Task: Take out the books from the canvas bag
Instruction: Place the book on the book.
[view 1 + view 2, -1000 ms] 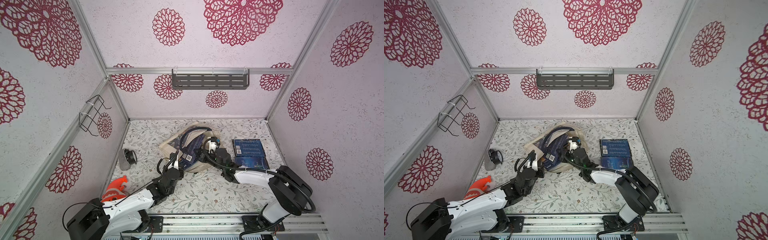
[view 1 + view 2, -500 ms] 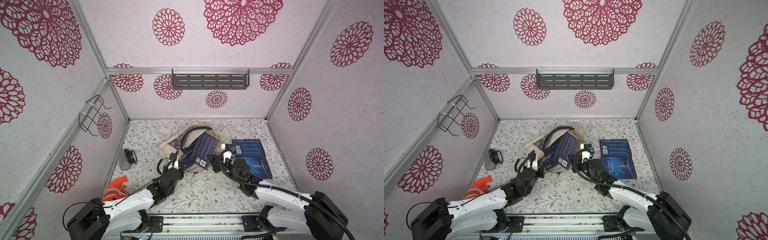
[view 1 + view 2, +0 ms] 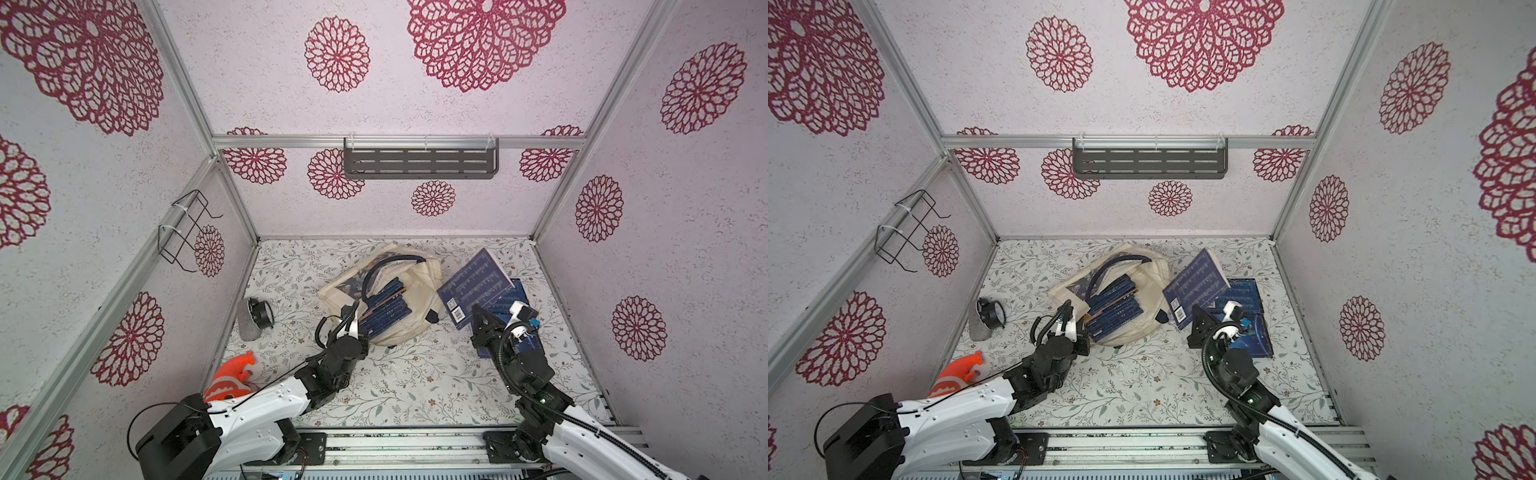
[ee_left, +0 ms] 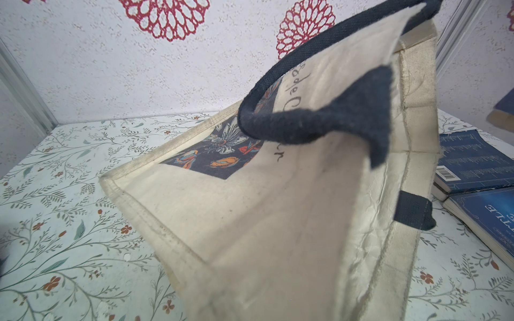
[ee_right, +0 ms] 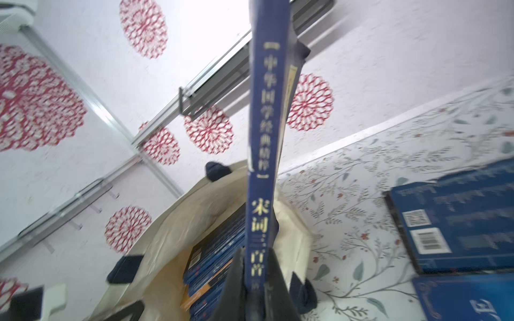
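The cream canvas bag (image 3: pixel 419 291) (image 3: pixel 1152 291) lies on its side at mid-table, its mouth toward me. Several dark-blue books (image 3: pixel 384 307) (image 3: pixel 1113 309) (image 5: pixel 214 250) still lie inside it. My left gripper (image 3: pixel 351 320) (image 3: pixel 1073 322) is shut on the bag's near rim; in the left wrist view the cloth (image 4: pixel 278 222) covers its fingers. My right gripper (image 3: pixel 482 318) (image 3: pixel 1200 320) (image 5: pixel 257 286) is shut on a dark-blue book (image 3: pixel 473 286) (image 5: pixel 261 139), which it holds tilted in the air to the right of the bag. Under it, two books (image 3: pixel 517 297) (image 3: pixel 1246 295) (image 4: pixel 472 161) lie on the table.
A grey and black round object (image 3: pixel 255 318) and an orange object (image 3: pixel 232 376) sit by the left wall. A wire rack (image 3: pixel 187 232) hangs on that wall, and a grey shelf (image 3: pixel 419 164) on the back wall. The right wall stands to the right of the laid-out books.
My right gripper has drawn a book out of the bag and carried it rightward and up, over the books on the table. The left arm has stayed put, holding the bag.
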Controlling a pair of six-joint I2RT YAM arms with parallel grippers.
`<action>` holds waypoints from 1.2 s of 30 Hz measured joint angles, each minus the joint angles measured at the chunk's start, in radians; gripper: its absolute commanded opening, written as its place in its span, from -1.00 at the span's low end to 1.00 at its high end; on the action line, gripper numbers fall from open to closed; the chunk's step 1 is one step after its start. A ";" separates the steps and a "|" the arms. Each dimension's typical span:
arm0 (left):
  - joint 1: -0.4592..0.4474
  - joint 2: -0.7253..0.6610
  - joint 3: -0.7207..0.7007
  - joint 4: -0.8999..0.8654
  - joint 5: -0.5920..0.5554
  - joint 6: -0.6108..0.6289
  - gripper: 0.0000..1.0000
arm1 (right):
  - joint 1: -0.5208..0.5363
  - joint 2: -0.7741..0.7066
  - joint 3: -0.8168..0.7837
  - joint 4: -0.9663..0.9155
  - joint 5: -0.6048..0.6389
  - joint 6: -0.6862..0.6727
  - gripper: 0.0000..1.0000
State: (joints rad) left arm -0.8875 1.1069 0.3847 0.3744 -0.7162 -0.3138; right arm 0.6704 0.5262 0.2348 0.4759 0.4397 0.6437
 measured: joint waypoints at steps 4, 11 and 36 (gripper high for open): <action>0.000 0.002 0.000 0.000 0.000 0.000 -1.00 | -0.101 -0.085 -0.020 -0.152 0.085 0.126 -1.00; -0.002 0.008 0.003 0.002 0.000 0.000 -1.00 | -0.206 -0.156 -0.092 -0.351 0.141 0.343 -1.00; -0.008 0.035 0.011 0.010 0.000 0.000 -1.00 | -0.356 -0.001 -0.196 -0.373 -0.028 0.704 -1.00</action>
State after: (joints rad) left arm -0.8959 1.1416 0.3962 0.3847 -0.7162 -0.3134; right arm 0.3149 0.5251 0.0387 0.1032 0.4118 1.3479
